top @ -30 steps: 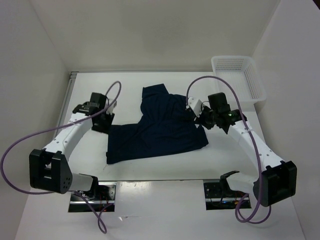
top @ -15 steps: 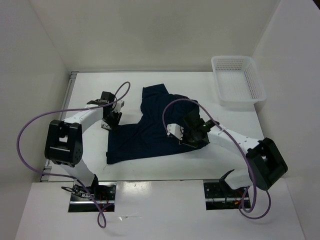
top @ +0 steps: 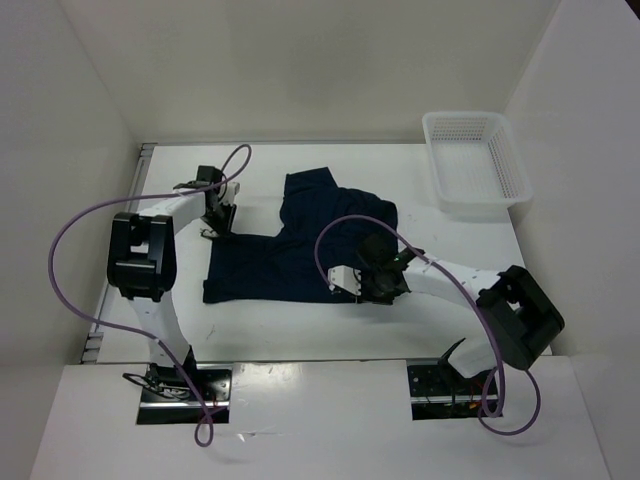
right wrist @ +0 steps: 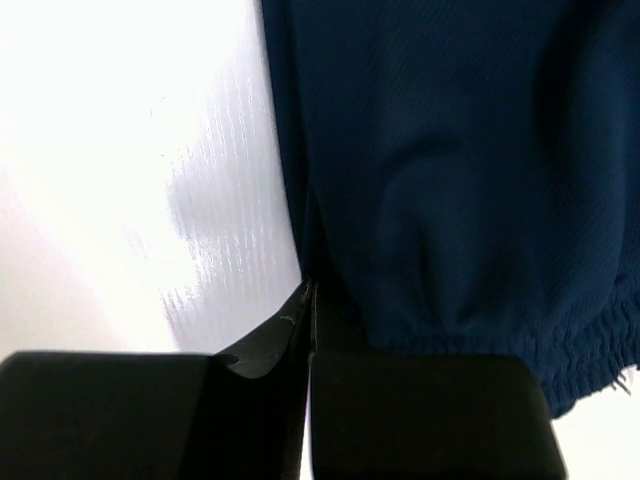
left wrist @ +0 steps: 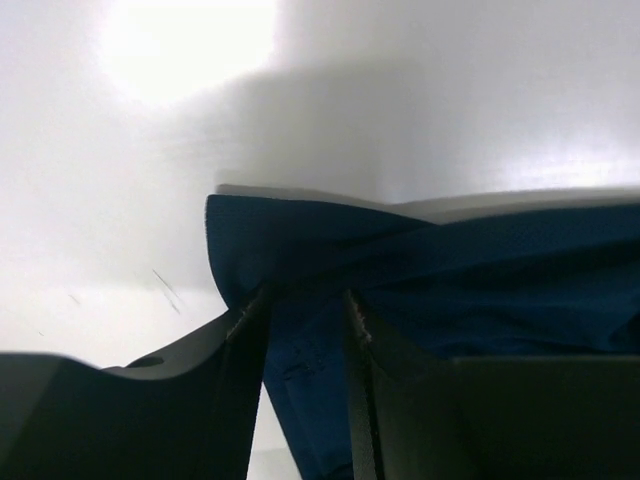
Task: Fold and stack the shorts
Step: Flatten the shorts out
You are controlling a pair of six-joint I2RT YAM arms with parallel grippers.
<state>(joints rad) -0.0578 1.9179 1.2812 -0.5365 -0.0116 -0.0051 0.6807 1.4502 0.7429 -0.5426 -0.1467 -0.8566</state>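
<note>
The dark navy shorts (top: 290, 260) lie partly folded in the middle of the white table (top: 460, 235), with one leg pointing to the far side. My left gripper (top: 214, 224) is at their left corner; in the left wrist view it (left wrist: 300, 322) is part open around a fold of the shorts (left wrist: 480, 270). My right gripper (top: 355, 286) is at the shorts' near right edge. In the right wrist view its jaws (right wrist: 310, 300) are pressed together on the edge of the cloth (right wrist: 450, 150), beside the gathered waistband (right wrist: 590, 360).
A white mesh basket (top: 478, 160) stands at the far right corner of the table, with nothing in it. White walls close in the table at the back and sides. Purple cables loop above both arms.
My right gripper has come left and nearer with the shorts' right edge, so the cloth is now narrower. My left gripper has moved a little farther away and left with its corner.
</note>
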